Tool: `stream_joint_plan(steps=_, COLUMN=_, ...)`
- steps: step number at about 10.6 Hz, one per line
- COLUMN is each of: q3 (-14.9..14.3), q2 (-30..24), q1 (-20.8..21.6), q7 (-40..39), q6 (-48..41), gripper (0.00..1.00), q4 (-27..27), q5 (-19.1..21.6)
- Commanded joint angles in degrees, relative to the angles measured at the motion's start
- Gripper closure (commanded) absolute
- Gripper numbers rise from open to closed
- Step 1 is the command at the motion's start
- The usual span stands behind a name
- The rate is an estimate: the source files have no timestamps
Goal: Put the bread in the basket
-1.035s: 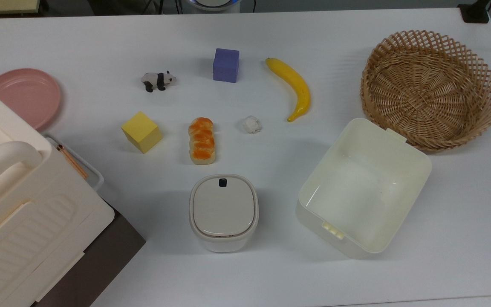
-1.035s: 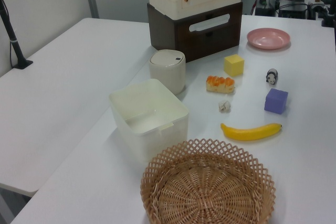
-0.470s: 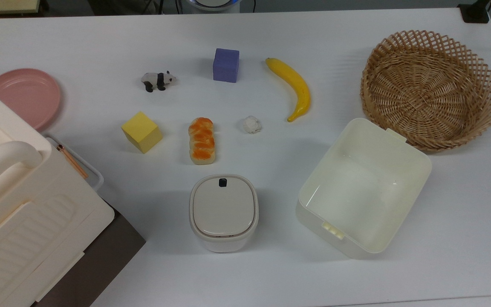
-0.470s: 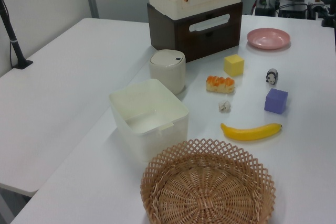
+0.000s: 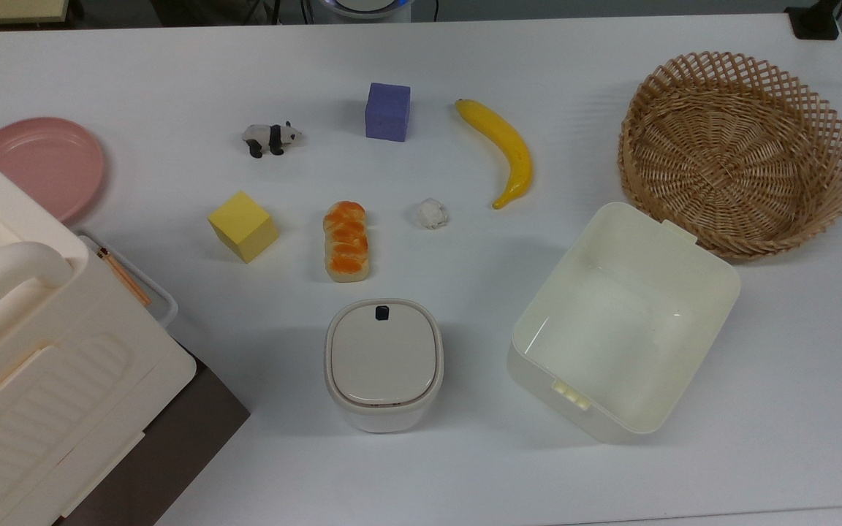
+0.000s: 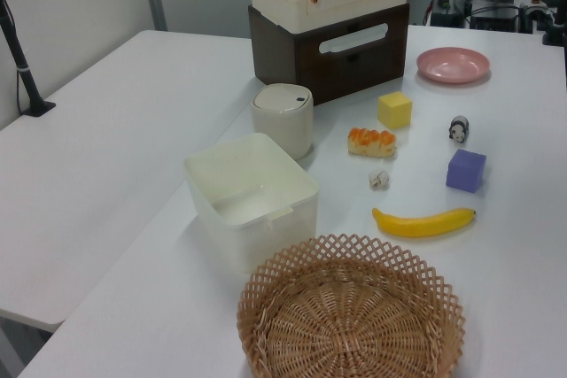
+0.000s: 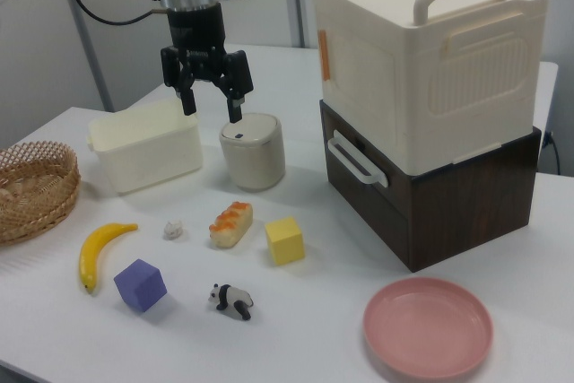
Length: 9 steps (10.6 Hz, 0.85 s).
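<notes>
- The black two-finger gripper hung high above the table, its fingers spread apart and gripping nothing. In the right view it appeared in front of the cream square plastic tub and the small lidded cream canister. I judged it was parked up there to keep clear of the clutter before any descent.
- The small oblong toy loaf of bread with the orange-brown glazed top lay flat on the white table, untouched. The yellow foam cube sat near it on the top view's left, a small white lumpy ball on the top view's right, the canister just below.
- The loaf lay with its long axis running up and down the top view; closing across its narrow width looked the likelier grip.
- The large round light-brown wicker basket stood empty, well apart from the bread at the top view's right edge, just beside the tub.
- The long yellow banana lay between bread and basket, so a lifted carry seemed needed.
- Task not yet begun, by my reckoning.
</notes>
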Motion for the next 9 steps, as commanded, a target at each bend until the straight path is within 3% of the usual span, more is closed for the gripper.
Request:
stream_joint_plan(steps=1, q3=-0.4, q2=-1.4, q1=0.6, q7=-0.6, q6=-0.5, gripper=0.0, q4=-1.4, q5=-0.3)
stream_joint_plan(steps=9, q3=-0.4, q2=0.6, q1=1.6, q7=-3.0, q6=1.1, gripper=0.0, q4=-1.4, q5=-1.8)
